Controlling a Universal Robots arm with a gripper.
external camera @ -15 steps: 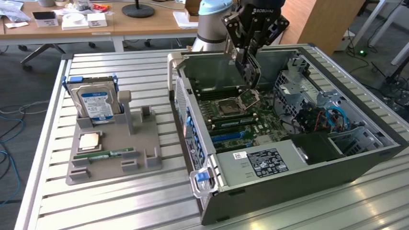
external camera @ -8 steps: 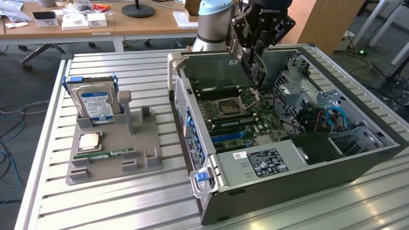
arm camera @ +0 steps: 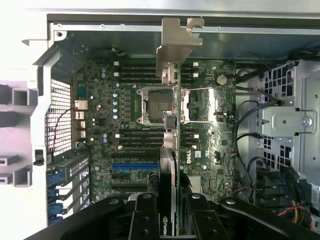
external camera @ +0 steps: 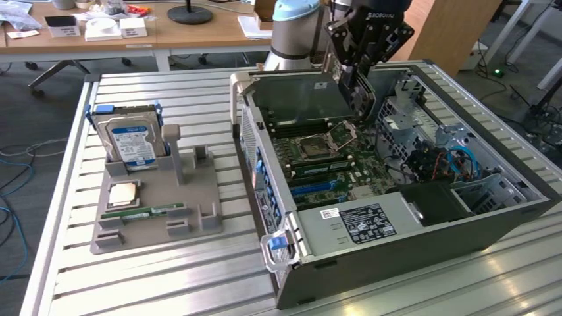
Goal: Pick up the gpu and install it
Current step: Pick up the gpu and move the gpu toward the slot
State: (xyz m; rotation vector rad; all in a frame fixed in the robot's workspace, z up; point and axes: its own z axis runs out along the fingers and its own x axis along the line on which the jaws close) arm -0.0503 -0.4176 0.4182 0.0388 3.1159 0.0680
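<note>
The gpu (external camera: 299,99) is a flat dark card that hangs upright above the open computer case (external camera: 395,230), over the back of the motherboard (external camera: 330,158). My gripper (external camera: 356,82) is shut on one end of it. In the wrist view the gpu (arm camera: 173,145) appears edge-on between my two black fingers (arm camera: 145,215), and my gripper (arm camera: 170,217) clamps it from both sides. Its silver bracket (arm camera: 177,45) is at the far end, near the case's far wall. The card lies over the CPU socket (arm camera: 157,105), and a blue slot (arm camera: 132,165) sits off to one side of it.
A grey holder (external camera: 154,204) on the slatted table at the exterior view's left carries a hard drive (external camera: 131,141), a CPU chip (external camera: 121,193) and a green memory stick (external camera: 145,212). Inside the case are cables (external camera: 448,161), a drive cage (arm camera: 290,125) and a power supply (external camera: 360,220).
</note>
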